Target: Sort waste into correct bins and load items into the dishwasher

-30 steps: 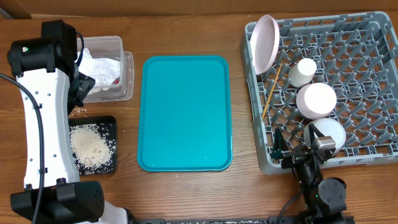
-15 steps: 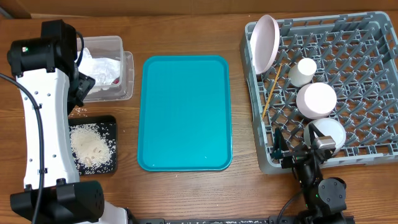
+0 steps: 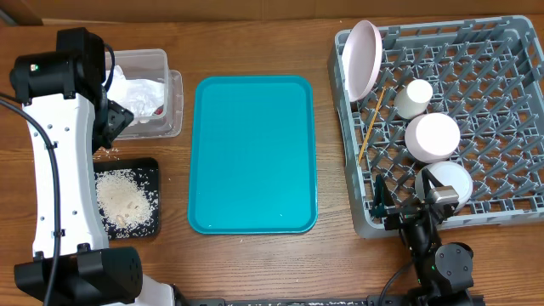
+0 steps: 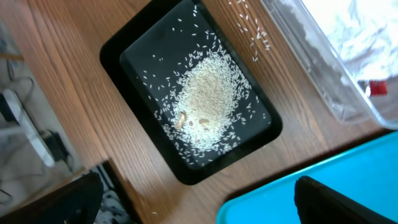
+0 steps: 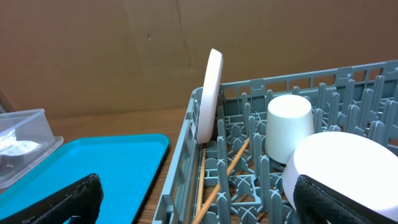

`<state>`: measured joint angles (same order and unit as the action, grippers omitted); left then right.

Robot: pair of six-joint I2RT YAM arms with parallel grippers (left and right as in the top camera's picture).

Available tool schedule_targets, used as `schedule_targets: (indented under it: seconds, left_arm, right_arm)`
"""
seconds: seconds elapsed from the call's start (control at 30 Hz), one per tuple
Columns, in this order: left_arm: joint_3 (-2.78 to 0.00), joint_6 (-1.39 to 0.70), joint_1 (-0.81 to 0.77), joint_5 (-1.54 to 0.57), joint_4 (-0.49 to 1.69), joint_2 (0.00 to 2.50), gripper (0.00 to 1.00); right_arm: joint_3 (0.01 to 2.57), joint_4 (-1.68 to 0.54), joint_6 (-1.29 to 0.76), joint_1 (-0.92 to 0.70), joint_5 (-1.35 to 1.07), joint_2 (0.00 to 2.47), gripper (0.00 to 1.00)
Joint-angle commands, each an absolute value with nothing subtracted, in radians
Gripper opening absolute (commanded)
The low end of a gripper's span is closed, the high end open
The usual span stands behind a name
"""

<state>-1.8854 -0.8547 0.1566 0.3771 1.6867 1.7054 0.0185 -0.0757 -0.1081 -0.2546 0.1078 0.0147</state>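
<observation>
The grey dish rack (image 3: 501, 102) holds the white plate (image 3: 365, 58) upright at its back left corner, the pale cup (image 3: 415, 97), two upturned white bowls (image 3: 432, 136) (image 3: 448, 183) and the chopsticks (image 3: 371, 126). The clear tub (image 3: 170, 85) holds the white napkin (image 3: 136, 92) and the red wrapper (image 3: 158, 109). The black tray (image 3: 151, 166) holds a rice pile (image 3: 123, 200). My left gripper (image 3: 110, 126) hovers open and empty between tub and black tray. My right gripper (image 3: 410, 204) is open and empty at the rack's front edge, by the near bowl.
The teal tray (image 3: 253, 153) lies in the middle of the table. A few loose rice grains (image 4: 252, 28) lie on the wood between the tub (image 4: 323, 56) and the black tray (image 4: 134, 62). A cardboard wall stands behind the rack (image 5: 193, 162).
</observation>
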Motion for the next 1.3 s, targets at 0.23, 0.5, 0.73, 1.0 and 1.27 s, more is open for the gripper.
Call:
schedule_targets:
  seconds: [0.23,0.5,0.73,1.0,1.27]
  left_arm:
    - [-1.836,-0.702,0.149,0.369,1.680,1.682,1.00]
    - [-1.544,-0.653,0.107,0.345,1.453,1.507,1.00]
    - [-1.188,-0.386,0.053,0.152,1.042,1.300,1.00]
    - [-0.858,-0.257,-0.039,0.053,0.693,1.081,1.00]
    - [-0.587,-0.257,-0.049,0.062,0.546,0.825,1.00]
  right_arm:
    - [0.008,-0.073,-0.104,-0.245,0.104,0.003,1.00]
    - [0.008,-0.073,-0.104,-0.245,0.104,0.003,1.00]
    - [0.008,-0.073,-0.104,-0.245,0.104,0.003,1.00]
    - [0.008,-0.073,-0.104,-0.245,0.104,0.003,1.00]
    - [0.008,-0.073,-0.104,-0.245,0.104,0.003,1.00]
